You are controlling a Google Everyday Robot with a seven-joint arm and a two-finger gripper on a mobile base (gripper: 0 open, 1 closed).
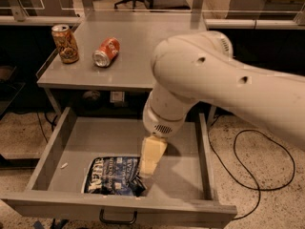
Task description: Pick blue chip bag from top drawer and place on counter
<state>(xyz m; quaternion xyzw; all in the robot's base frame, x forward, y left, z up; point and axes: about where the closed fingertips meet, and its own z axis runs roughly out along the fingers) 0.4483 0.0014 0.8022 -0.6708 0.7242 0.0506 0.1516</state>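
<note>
The blue chip bag (113,175) lies flat in the open top drawer (71,142), near its front left, white lettering up. My gripper (148,168) hangs from the big white arm inside the drawer, its cream-coloured fingers (151,155) pointing down at the bag's right edge, touching or just above it. The counter (138,61) is the grey tabletop behind and above the drawer.
On the counter stand an upright patterned can (66,44) at the far left and an orange-red can (106,52) lying on its side. A black cable (267,180) loops on the floor to the right. The drawer's black handle (117,219) is at the front.
</note>
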